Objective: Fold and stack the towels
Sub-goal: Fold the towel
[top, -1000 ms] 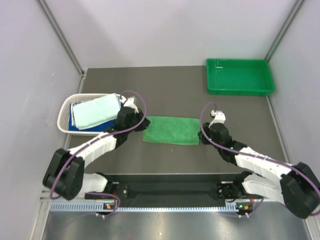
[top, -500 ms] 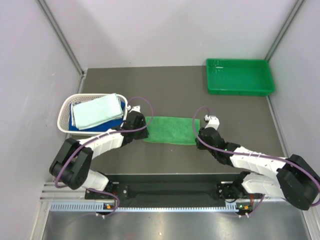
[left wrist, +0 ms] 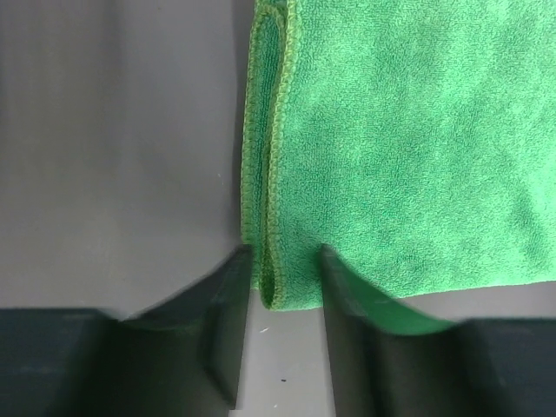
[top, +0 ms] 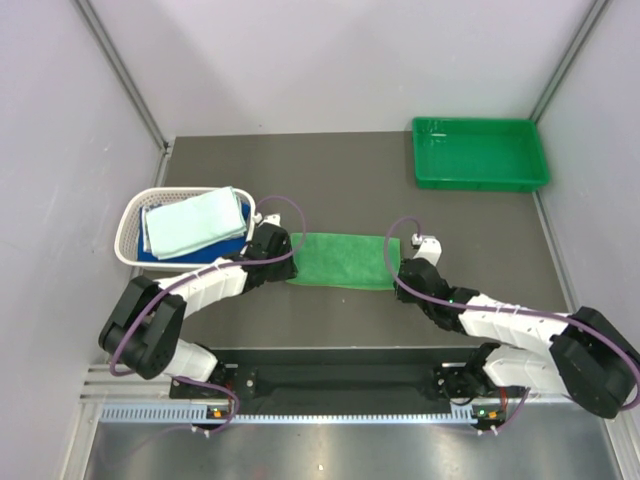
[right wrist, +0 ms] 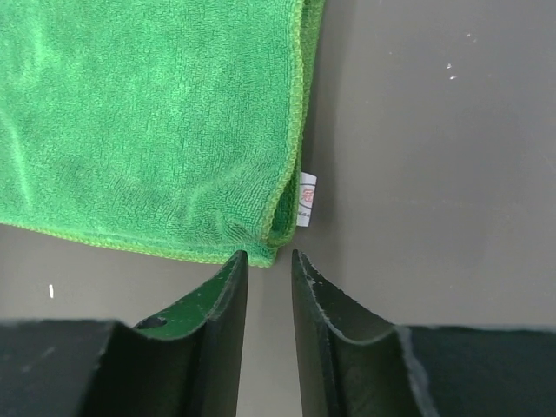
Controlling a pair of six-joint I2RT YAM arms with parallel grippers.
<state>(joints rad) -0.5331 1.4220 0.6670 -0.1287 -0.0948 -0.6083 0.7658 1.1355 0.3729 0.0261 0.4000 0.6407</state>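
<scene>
The bright green towel (top: 340,260) lies folded in half, a long strip on the dark table. My left gripper (top: 288,268) is down at its near-left corner. In the left wrist view the gripper (left wrist: 280,261) is open, one finger on each side of the doubled corner of the towel (left wrist: 400,148). My right gripper (top: 398,279) is at the near-right corner. In the right wrist view that gripper (right wrist: 268,257) is open by a narrow gap, and the towel's corner (right wrist: 156,130) lies just at its tips. A pale mint-white towel (top: 195,220) lies over a royal blue one (top: 165,254) in the basket.
The white lattice basket (top: 128,225) stands at the left, close behind my left arm. A rigid green tray (top: 480,153) sits at the back right. A white label (right wrist: 307,200) sticks out of the towel's right edge. Walls close in on both sides.
Both grippers have come down from the towel's side edges to its near corners. The towel's right end has shifted slightly. Little has moved in the last half second.
</scene>
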